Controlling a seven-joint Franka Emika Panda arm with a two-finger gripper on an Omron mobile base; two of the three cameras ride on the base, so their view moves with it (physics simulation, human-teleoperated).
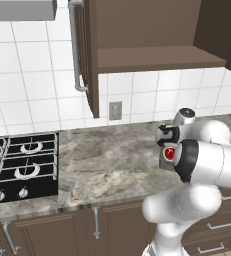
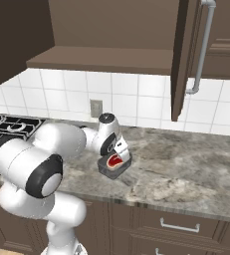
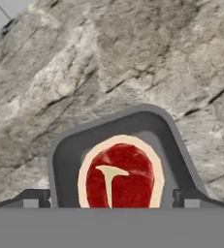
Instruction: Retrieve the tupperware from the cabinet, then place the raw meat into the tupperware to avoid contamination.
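- Raw meat (image 3: 120,177) lies inside the tupperware (image 3: 65,155) — right beneath the claw (image 3: 111,203).
- Claw fingers (image 3: 30,201) stand spread wide, flanking the container's sides, pinching nothing.
- Container rests on the marble counter (image 3: 133,53).

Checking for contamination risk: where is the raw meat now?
The raw meat lies inside the tupperware on the marble counter, right of the stove and under the open cabinet.
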